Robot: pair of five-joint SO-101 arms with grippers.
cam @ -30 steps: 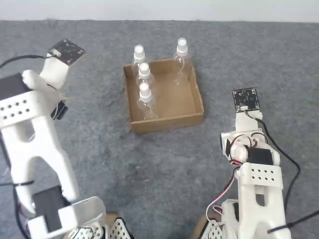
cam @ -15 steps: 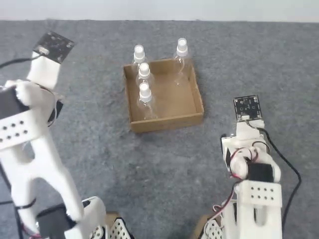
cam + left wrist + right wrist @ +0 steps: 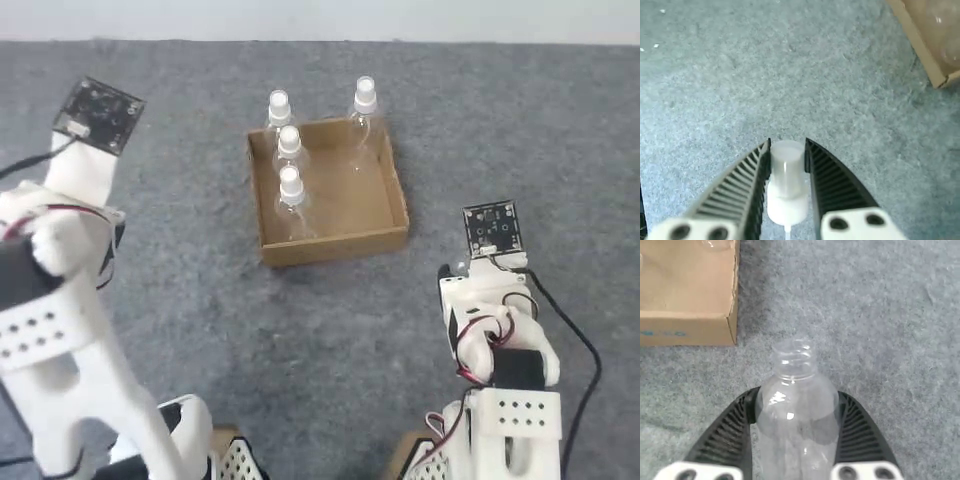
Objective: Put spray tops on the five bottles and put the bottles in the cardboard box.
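Left wrist view: left tool (image 3: 787,144) is clamped on a white spray top (image 3: 786,182), toothed fingers pressed to both sides of its narrow upper part, wider collar below. It hangs above the grey bench (image 3: 740,65), with a corner of the cardboard box (image 3: 927,57) off to one side. Right wrist view: right tool (image 3: 797,394) grips the clear bottle (image 3: 796,412) around its body, neck open and uncapped, near the box's outer wall. High view: four capped bottles (image 3: 291,185) stand at the box. Two are plainly inside, and the two at the far wall look inside but that is hard to confirm. So this reads as the fifth and last bottle, cap not yet on, arms well apart.

Risks, judged:
- The top is held only by its slim smooth part, so it could tilt or slip in the jaws when pushed onto the neck.
- The thin stub under the collar may be a dip tube. If it misses the neck opening, the top seats crooked.
- The bottle is thin clear plastic, so it may squash or spin in the grip during twisting and the thread won't catch.
- Lowering it into the box could knock the standing bottles over.

Writing: faint blue print (image 3: 660,333) on the box wall, too small to read. Bottle and top carry no label.
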